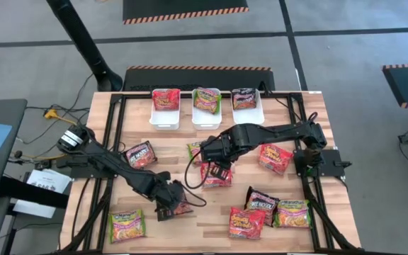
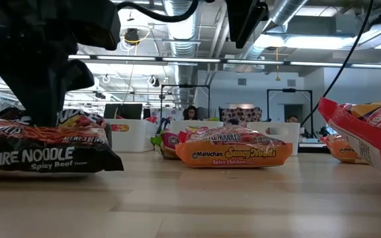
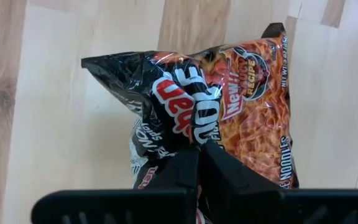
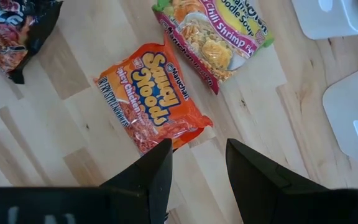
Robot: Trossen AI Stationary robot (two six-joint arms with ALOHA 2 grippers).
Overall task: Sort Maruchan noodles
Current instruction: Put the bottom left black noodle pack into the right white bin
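Note:
My left gripper (image 1: 167, 207) is near the table's front left, shut on a black Fire Noodle packet (image 3: 241, 106), which also shows in the low view (image 2: 38, 155). My right gripper (image 4: 194, 162) is open and hangs over the table's middle, well above a red-orange Saucy Noodles packet (image 4: 151, 102) that lies flat on the wood (image 1: 216, 177). It touches nothing. Several more packets lie flat around the table, among them a black one (image 1: 140, 154), a green-yellow one (image 1: 126, 225) and a red one (image 1: 275, 157). My left gripper pinches a bunched-up pucker of the black packet's upper film (image 3: 188, 134) between its two fingers, coming from above and pointing down. The film is crumpled and drawn up toward the fingertips. The packet's underside still rests on the table (image 2: 45, 170).
Three white bins stand at the far edge, holding a red packet (image 1: 166, 99), a green one (image 1: 207, 99) and a black one (image 1: 244, 97). A green packet (image 1: 195, 151) lies by the right gripper. Near the front right lie black (image 1: 261, 202), red (image 1: 246, 222) and green (image 1: 292, 212) packets.

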